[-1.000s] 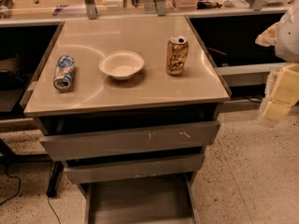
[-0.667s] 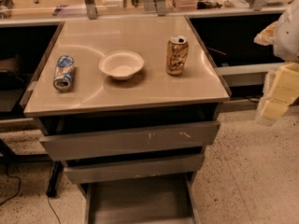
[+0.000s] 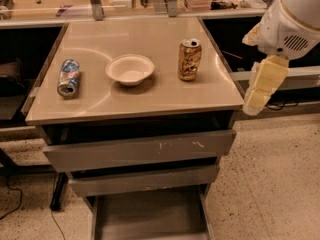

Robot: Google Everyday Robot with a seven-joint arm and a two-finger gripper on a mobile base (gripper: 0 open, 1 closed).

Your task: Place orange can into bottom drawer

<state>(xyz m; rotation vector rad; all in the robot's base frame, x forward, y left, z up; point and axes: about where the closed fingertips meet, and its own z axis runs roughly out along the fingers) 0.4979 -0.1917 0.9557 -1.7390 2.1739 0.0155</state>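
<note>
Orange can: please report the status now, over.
End effector beside the tabletop's right edge, apart from the can. Orange can upright there, right of the bowl. Bottom drawer pulled open. Nothing between end effector and can.

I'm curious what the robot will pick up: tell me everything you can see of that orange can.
The orange can is slim, golden-orange metal with pale markings and a silver top. It stands upright on the tabletop, right of the white bowl, touching nothing else. The gripper hangs beyond the tabletop's right edge, apart from it.
</note>
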